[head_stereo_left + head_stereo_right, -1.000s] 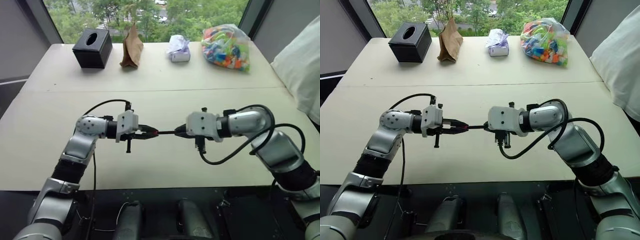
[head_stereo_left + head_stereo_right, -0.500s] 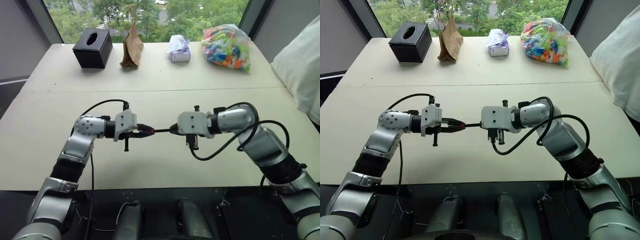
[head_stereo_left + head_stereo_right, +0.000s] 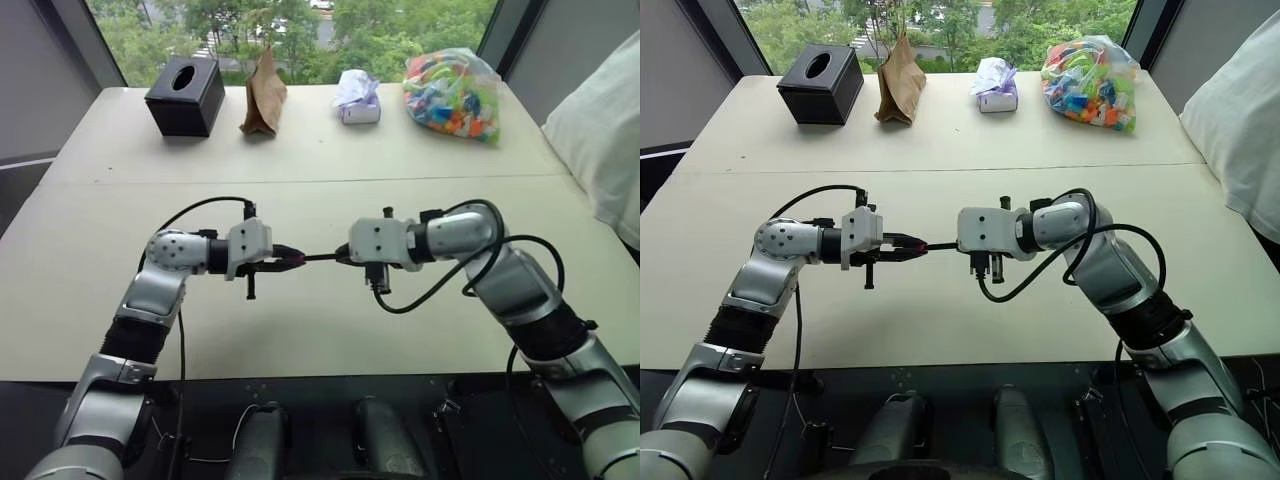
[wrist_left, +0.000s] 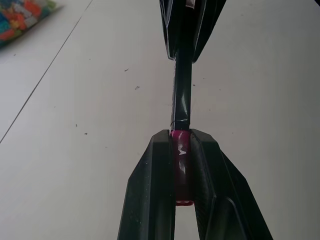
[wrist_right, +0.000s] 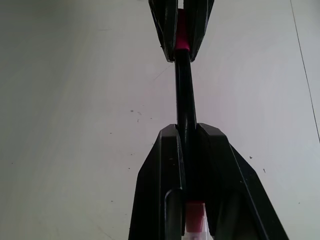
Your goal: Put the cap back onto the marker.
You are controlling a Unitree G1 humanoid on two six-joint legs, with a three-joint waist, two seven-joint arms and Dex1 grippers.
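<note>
- The left gripper [image 4: 182, 175] is pinched on the cap [image 4: 180, 165], whose open mouth faces straight along its fingers toward the right gripper [image 5: 186, 145].
- The right gripper is clamped on the marker [image 4: 182, 97]; the marker's long axis runs in line with both grippers, above the table [image 3: 330, 340].
- The marker's end meets the cap's mouth; I judge what remains is a push along that axis.

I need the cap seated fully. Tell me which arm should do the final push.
Probably the right. The right claw is shut on the marker, lined up with the cap in the left claw; the marker's end already meets the cap, so pushing the marker along its length should finish it.
</note>
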